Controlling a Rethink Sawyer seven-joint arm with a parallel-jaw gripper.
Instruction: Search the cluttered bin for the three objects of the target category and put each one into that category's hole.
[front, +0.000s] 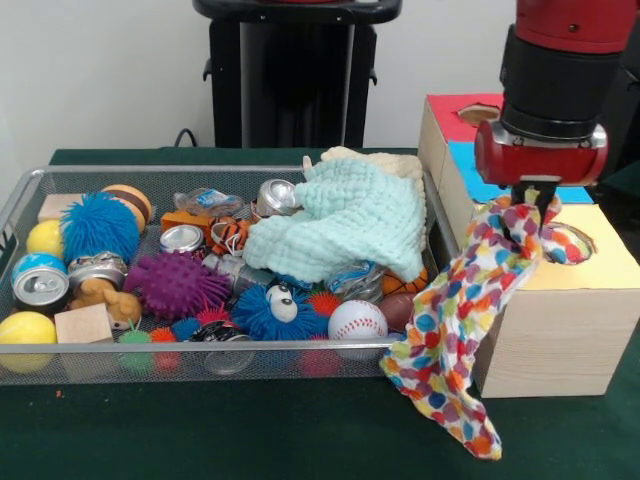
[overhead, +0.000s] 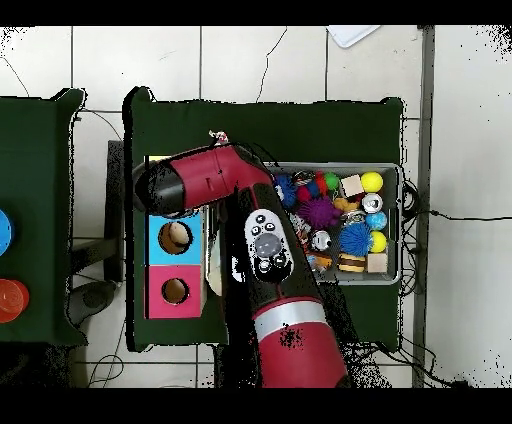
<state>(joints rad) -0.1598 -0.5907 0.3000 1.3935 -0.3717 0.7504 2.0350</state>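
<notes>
My gripper (front: 533, 205) is shut on a polka-dot cloth (front: 458, 320), directly above the yellow part (front: 600, 262) of the wooden box. The cloth's top is bunched by the yellow hole (front: 568, 243). Its long tail hangs down the box's front left corner to the table. In the wire bin (front: 30, 185), a mint green cloth (front: 345, 225) is spread over the right side, with a cream cloth (front: 388, 162) behind it. In the overhead view the arm (overhead: 262, 245) hides the gripper and the yellow part; only the blue section (overhead: 175, 238) and red section (overhead: 175, 292) show.
The bin holds several cans (front: 40, 285), spiky balls (front: 175, 283), a baseball (front: 357, 320), wooden blocks (front: 83, 324), yellow balls (front: 26, 330) and a fuzzy blue toy (front: 100, 225). The box's blue part (front: 478, 172) and red part (front: 455, 112) lie behind the yellow one.
</notes>
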